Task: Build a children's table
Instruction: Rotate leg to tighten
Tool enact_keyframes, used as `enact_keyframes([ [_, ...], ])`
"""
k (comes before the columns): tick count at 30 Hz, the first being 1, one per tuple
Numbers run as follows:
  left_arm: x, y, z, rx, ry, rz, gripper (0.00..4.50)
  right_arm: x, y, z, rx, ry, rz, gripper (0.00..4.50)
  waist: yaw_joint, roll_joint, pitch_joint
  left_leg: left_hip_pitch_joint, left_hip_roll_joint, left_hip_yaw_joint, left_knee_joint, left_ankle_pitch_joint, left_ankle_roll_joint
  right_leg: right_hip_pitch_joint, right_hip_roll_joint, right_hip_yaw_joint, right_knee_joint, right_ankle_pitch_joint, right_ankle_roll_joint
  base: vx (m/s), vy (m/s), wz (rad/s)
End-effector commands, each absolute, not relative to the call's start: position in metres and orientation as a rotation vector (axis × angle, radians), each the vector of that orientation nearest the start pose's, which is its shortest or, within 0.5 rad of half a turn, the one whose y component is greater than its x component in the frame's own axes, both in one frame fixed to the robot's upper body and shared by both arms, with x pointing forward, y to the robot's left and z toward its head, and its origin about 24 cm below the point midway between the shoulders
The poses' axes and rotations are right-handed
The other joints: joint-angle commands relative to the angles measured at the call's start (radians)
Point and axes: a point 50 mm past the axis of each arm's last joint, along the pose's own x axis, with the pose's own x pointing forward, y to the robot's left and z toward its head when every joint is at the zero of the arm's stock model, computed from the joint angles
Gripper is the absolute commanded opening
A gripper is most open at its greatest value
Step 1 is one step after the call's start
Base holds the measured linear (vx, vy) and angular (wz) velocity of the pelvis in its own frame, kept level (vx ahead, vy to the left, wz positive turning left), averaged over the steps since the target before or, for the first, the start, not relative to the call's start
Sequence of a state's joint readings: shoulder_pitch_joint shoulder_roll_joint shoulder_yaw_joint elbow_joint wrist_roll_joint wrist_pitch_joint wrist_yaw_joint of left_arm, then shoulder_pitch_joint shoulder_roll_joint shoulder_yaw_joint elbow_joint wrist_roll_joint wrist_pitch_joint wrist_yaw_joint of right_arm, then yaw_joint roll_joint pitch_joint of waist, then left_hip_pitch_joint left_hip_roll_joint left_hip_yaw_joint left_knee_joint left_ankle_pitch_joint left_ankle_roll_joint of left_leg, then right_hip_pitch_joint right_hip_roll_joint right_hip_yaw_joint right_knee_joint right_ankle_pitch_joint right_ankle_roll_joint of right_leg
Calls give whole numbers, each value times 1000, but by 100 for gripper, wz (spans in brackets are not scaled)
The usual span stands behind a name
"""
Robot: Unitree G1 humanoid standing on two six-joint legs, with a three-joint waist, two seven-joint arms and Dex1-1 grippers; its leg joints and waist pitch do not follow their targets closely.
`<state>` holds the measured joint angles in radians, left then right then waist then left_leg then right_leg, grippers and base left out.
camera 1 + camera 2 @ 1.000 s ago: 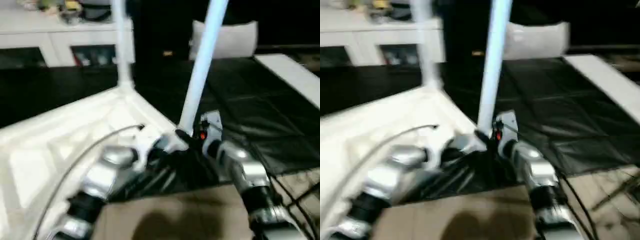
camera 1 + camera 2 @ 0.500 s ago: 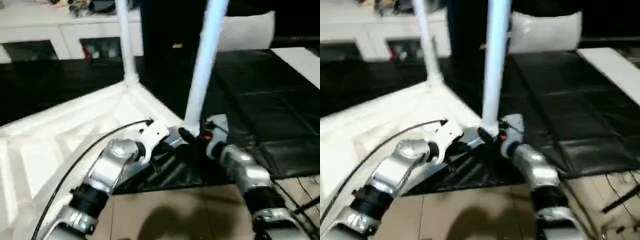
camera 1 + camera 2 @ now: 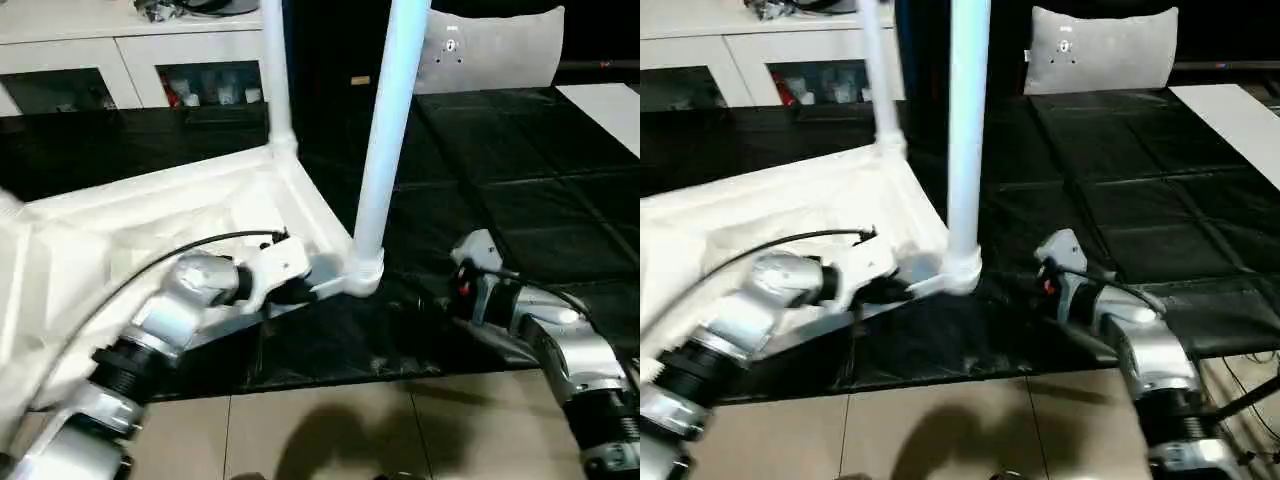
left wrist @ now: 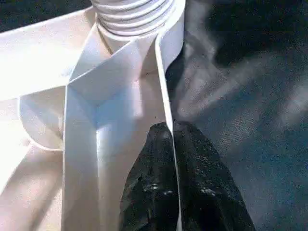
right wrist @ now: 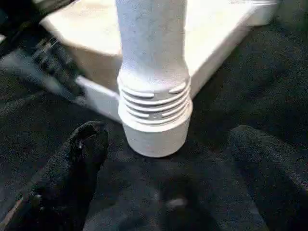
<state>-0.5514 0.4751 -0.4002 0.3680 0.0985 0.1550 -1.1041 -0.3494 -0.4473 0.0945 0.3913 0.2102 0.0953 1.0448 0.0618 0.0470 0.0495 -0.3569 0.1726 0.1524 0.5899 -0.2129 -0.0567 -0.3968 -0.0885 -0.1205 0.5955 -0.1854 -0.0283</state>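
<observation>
Your right gripper (image 5: 163, 192) has let go of the near leg (image 3: 385, 140): a second ago it was clamped at the leg's base, and now its two black fingers (image 5: 77, 163) stand wide apart on either side of the ribbed collar, touching nothing, while the arm has drawn back toward the lower right of the head view. The leg stands upright by itself in its corner socket, but its collar's thread rings still show above the socket, so it needs more turning.

Your left gripper (image 4: 171, 178) is closed, pinching the thin side wall of the tabletop (image 3: 120, 240) just beside that same corner, apparently steadying it.

The tabletop lies upside down, ribbed side up, across the left and middle of the head view. A second leg (image 3: 275, 80) rises from the far corner near the top centre. The other corners are out of view, so you cannot tell from here how many legs remain.

Everything rests on a black-covered table above a pale tiled floor (image 3: 330, 440). A white cabinet (image 3: 130, 60) with glass doors runs along the upper left, and a grey cushion (image 3: 1100, 50) sits at upper right.
</observation>
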Motion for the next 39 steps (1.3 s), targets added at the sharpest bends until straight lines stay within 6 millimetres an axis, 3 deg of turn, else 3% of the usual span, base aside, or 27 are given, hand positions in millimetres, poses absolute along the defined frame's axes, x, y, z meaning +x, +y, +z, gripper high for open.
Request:
enact_keyframes([
  [1, 290, 136, 35, 741, 606, -1426, 0, 293, -177, 58, -208, 246, 1111, 441, 6, -11, -57, -7, 59, -10, -67, -133, 105, 60, -76, 65, -75, -237, -203, 0, 0, 0],
  [5, 289, 132, 41, 769, 566, -1537, 0, 290, -167, 56, -248, 279, 1252, 416, 18, -13, -59, -3, 63, -7, -68, -136, 99, 59, -76, 66, -72, -235, -204, 0, 0, 0],
  [11, 286, 125, 46, 780, 522, -1624, 0, 292, -158, 57, -247, 281, 1322, 360, 38, -14, -67, -2, 64, -2, -60, -58, 116, 58, -78, 69, -52, -109, -237, 0, 0, 0],
  [16, 285, 123, 46, 786, 512, -1649, 0, 294, -154, 57, -244, 283, 1352, 317, 49, -16, -67, -2, 64, 0, -59, -64, 110, 58, -79, 68, -54, -144, -227, 0, 0, 0],
  [21, 285, 123, 46, 780, 511, -1658, 0, 294, -154, 56, -230, 303, 1383, 283, 50, -17, -69, -2, 64, 0, -58, -60, 104, 59, -78, 68, -53, -146, -219, 0, 0, 0],
  [27, 283, 124, 44, 732, 519, -1664, 0, 290, -154, 53, -188, 322, 1407, 272, 52, -18, -70, -3, 64, 1, -56, -54, 110, 59, -78, 67, -51, -141, -222, 0, 0, 0],
  [31, 281, 120, 44, 615, 519, -1610, 0, 285, -149, 48, -111, 335, 1397, 272, 51, -16, -68, -3, 64, 1, -57, -72, 100, 59, -78, 67, -55, -169, -219, 0, 0, 0],
  [32, 282, 116, 43, 537, 520, -1541, 0, 286, -145, 41, -87, 371, 1326, 272, 49, -17, -66, -4, 65, 1, -59, -69, 95, 61, -78, 69, -53, -167, -220, 0, 0, 0],
  [33, 284, 112, 44, 482, 510, -1484, 0, 290, -140, 35, -69, 396, 1237, 272, 44, -18, -63, -3, 65, 1, -62, -81, 86, 59, -77, 68, -55, -184, -220, 0, 0, 0],
  [35, 287, 104, 45, 403, 495, -1397, 0, 299, -132, 26, -28, 408, 1071, 272, 39, -17, -57, 2, 58, 2, -67, -139, 56, 55, -78, 68, -72, -305, -191, 0, 0, 0],
  [37, 288, 94, 47, 345, 483, -1341, 0, 309, -124, 22, 36, 400, 909, 272, 17, -20, -50, 5, 55, -6, -76, -232, 4, 54, -81, 64, -88, -477, -134, -26, -1, -5],
  [38, 288, 88, 47, 321, 476, -1321, 0, 314, -121, 20, 65, 399, 838, 272, 9, -23, -47, -1, 52, -9, -79, -250, -1, 57, -78, 60, -93, -512, -113, -53, -2, -9],
  [39, 289, 82, 48, 295, 475, -1302, 0, 318, -117, 19, 93, 403, 772, 272, -4, -21, -48, 6, 52, -12, -79, -287, -11, 52, -79, 56, -101, -553, -89, -50, 16, -12],
])
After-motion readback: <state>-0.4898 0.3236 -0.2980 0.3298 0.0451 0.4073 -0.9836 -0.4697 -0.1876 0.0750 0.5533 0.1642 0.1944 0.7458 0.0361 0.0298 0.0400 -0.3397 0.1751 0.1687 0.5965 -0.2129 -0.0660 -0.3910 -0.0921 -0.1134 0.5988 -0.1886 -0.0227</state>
